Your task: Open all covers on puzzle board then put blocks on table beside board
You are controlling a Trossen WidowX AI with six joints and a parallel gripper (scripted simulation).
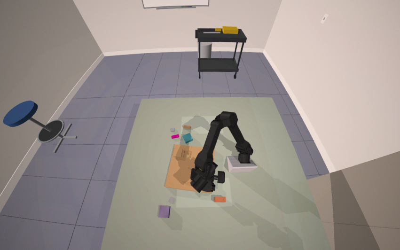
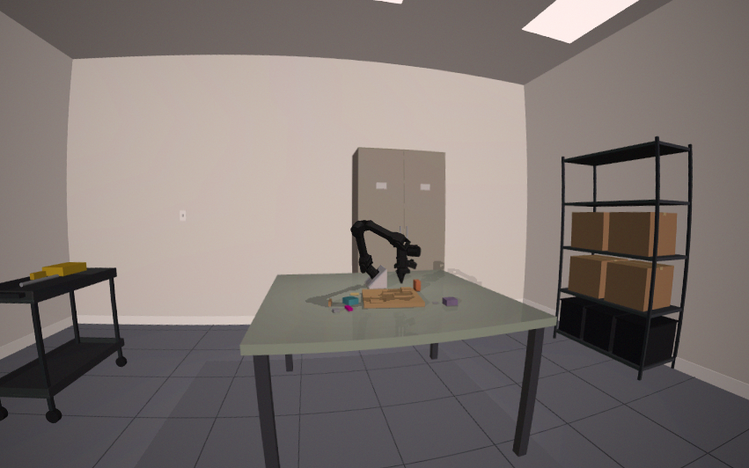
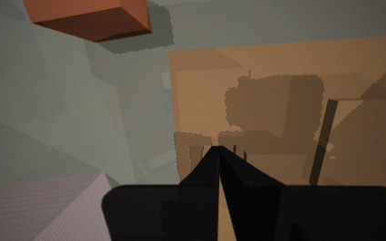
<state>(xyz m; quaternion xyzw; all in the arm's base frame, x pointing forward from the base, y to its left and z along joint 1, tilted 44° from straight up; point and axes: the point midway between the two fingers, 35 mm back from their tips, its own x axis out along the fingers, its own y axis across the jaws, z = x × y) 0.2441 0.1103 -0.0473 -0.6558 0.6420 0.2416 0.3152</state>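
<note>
The tan puzzle board (image 1: 176,180) (image 2: 409,302) (image 3: 269,63) lies flat on the green table (image 1: 257,217) (image 2: 377,331). My gripper (image 1: 200,188) (image 2: 401,281) (image 3: 217,151) is shut with nothing between its fingers. Its tips point down at the board's near right corner, close to a low raised cover (image 3: 192,141) by the board's edge. A dark bar (image 3: 322,140) lies across the board further in; much of the board is in the arm's shadow. An orange block (image 1: 219,199) (image 2: 416,284) (image 3: 92,15) rests on the table just off that corner.
A purple block (image 1: 163,211) (image 2: 450,301) and a small grey piece (image 1: 172,199) lie off the board's near side. Teal (image 1: 186,137) (image 2: 351,300), magenta (image 1: 175,136), grey (image 1: 172,129) and brown (image 1: 186,126) blocks lie off its far side. The arm's pale base (image 1: 235,166) (image 3: 47,204) stands right of the board.
</note>
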